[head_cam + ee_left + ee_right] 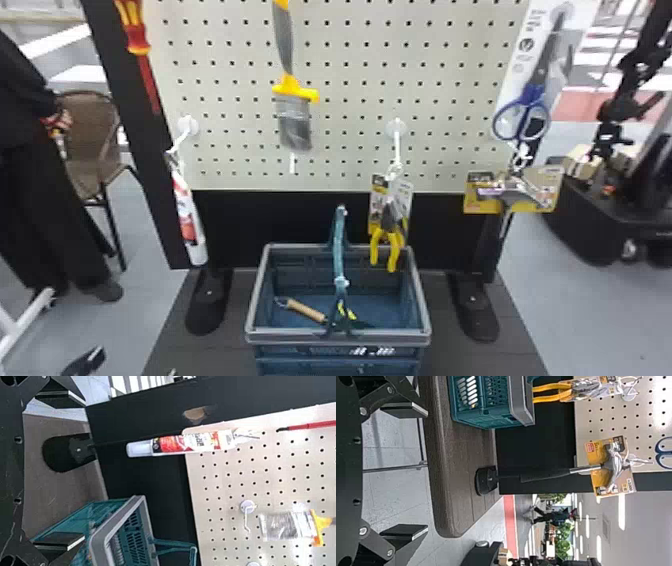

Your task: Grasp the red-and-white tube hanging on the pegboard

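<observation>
**Red-and-white tube** [189,220], left of centre in the head view: a slim, glossy cylinder with a rounded white cap at its lower end and a red printed band. It is hung by its narrow top from a white, round-based hook [187,126] at the lower left corner of the pegboard [400,75], and is seen slightly tilted against the black post at the board's edge. The board is a pale matte sheet pierced by a regular grid of small holes. A flat paintbrush [294,110] with a yellow collar is hung at upper centre, carded yellow-handled pliers [387,235] at lower centre, and blue-handled scissors [522,117] at the right. A teal, lattice-walled plastic basket [420,305] with a grey rim is set on the dark table [505,345] below. The left gripper [73,470] is shown with its flat black fingers spread wide, well apart from the tube. The right gripper [411,471] is likewise spread, with nothing held.
</observation>
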Tool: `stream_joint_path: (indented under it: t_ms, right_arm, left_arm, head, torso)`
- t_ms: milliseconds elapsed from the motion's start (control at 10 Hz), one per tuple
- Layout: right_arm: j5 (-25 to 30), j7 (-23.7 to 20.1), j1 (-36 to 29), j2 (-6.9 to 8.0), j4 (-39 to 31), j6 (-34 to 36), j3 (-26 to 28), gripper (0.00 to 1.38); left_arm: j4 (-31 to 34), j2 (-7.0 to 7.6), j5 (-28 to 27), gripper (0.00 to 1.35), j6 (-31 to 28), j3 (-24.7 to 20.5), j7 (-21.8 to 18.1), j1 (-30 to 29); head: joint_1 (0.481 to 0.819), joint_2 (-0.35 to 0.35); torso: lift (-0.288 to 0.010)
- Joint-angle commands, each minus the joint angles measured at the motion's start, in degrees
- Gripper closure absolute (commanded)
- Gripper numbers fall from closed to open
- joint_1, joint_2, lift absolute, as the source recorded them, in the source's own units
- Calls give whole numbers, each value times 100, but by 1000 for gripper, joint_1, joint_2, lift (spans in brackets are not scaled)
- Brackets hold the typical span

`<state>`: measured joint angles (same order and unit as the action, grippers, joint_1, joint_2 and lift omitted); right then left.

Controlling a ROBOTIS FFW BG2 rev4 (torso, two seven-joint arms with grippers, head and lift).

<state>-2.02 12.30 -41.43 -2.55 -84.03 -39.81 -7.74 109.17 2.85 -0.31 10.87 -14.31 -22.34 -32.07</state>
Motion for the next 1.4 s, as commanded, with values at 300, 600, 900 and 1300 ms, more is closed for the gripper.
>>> stream_joint_path:
  t_ms: [300,600,900,1300]
  right_arm:
    - [0,-18,-6,18,0,0,-9,262]
    - [0,-123,6,79,28,0,0,262]
    - [0,-220,6,149,70,0,0,262]
    - [0,-290,6,193,113,0,0,262]
  left_arm:
    - [-967,365,128,125,-436,-81,-455,1420]
    - [-1515,717,426,122,-726,95,-693,2404]
    - [-1965,1183,655,122,-1306,402,-1080,3388]
    - [-2964,1543,1042,122,-1966,965,-1554,4520]
  head:
    - [549,0]
    - [549,0]
    - [549,0]
    - [549,0]
  torso:
    - [-100]
    - [-100]
    - [-100]
    - [-100]
